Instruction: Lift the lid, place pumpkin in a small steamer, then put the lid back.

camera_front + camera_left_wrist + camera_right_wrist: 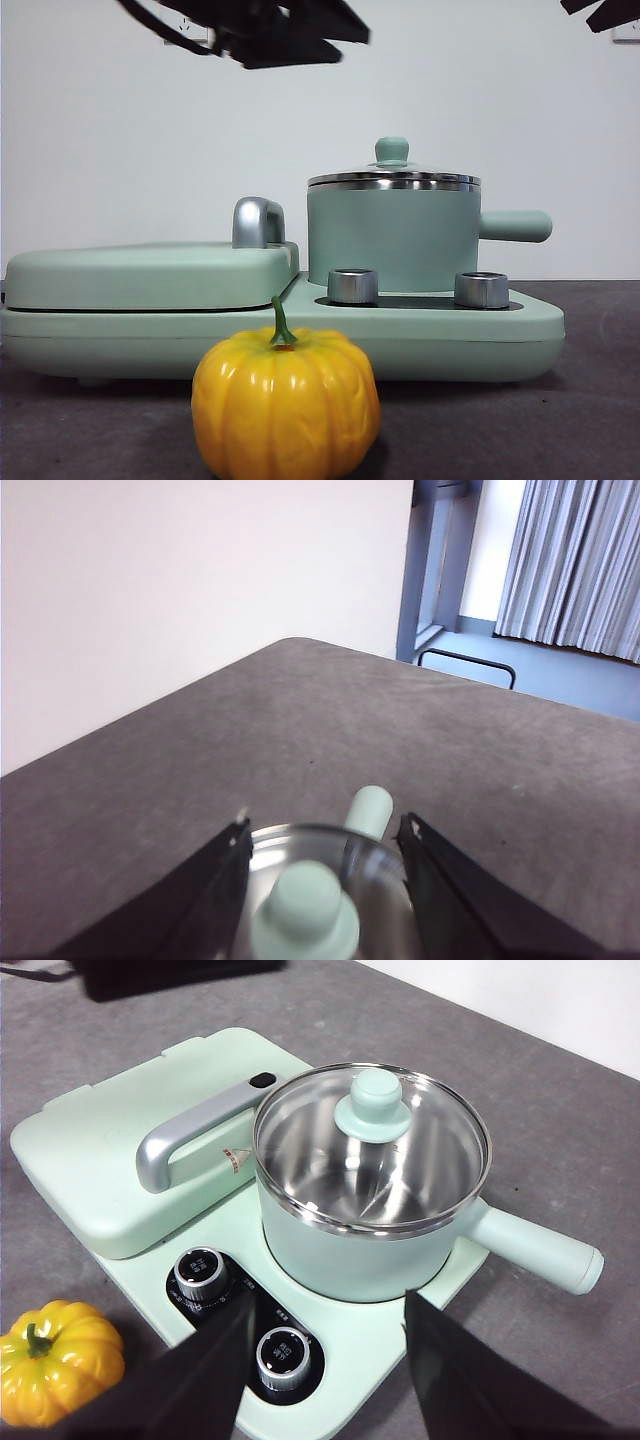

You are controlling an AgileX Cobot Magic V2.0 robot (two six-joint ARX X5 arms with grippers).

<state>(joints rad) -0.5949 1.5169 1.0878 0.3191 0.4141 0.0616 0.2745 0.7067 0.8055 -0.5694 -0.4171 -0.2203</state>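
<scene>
Jaws of the left gripper [322, 830] standing spread, one on each side of the lid [325, 880], hovering above its knob without touching. Jaws of the right gripper [325, 1305] likewise spread, hanging high to the right of the two silver knobs [283, 1352] and holding nothing.

Sitting closed on the small steamer [392, 238], the lid [393, 176], with the straight handle [514, 226] sticking out sideways into open air. Resting on the wide appliance base [520, 325], the steamer, just beside the flat rectangular cover [150, 272] and its silver grip [258, 222].

Standing alone on the grey counter [590, 400] in front of the base, the pumpkin [286, 402], apart from it, stem curling upward. Leaving bare counter on both sides of the pumpkin and beyond the handle.

Showing only as dark blurred shapes along the top edge of the front view, the arms: one [270, 30] above the cover, another [605, 12] at the corner. Cut off at the lower edge in the front view, the pumpkin's underside; cut off in the left wrist view, most of the steamer below the lid.
</scene>
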